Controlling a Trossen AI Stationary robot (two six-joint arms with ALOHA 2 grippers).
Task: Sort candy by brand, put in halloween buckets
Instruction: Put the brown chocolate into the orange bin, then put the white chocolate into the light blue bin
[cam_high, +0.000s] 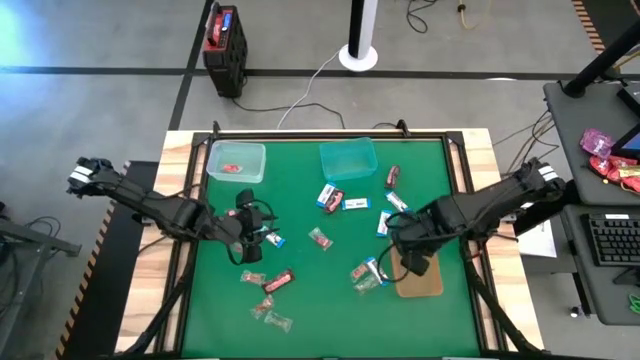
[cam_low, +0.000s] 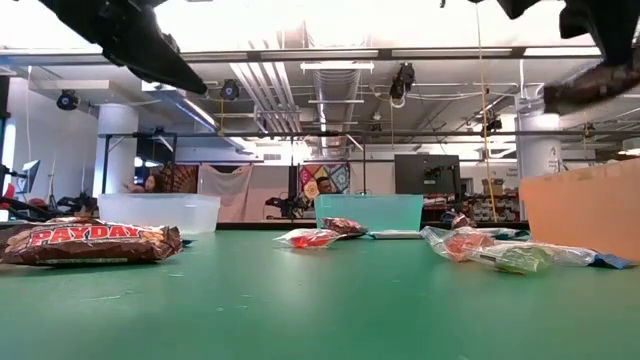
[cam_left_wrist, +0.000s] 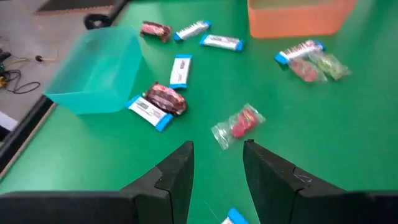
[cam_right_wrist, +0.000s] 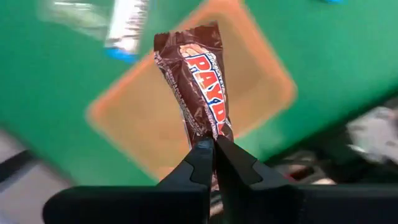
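Right tool (cam_right_wrist: 214, 146) pinches PayDay bar (cam_right_wrist: 199, 81) by wrapper end, hanging above amber tray (cam_right_wrist: 124, 134), lower right in high view, ready for drop. Left tool (cam_left_wrist: 217, 168) partly spread, empty, over twist candy (cam_left_wrist: 239, 122), centre-left of surface (cam_high: 300, 300).

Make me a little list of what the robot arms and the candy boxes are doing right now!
right gripper: shut on a PayDay bar, held above the amber tray
left gripper: open, empty, over the green table, facing a red twist
mint box: holds one red sweet
teal box: looks empty
amber tray: nothing seen inside it
loose candy: bars, white-and-blue packets and twists scattered on the table
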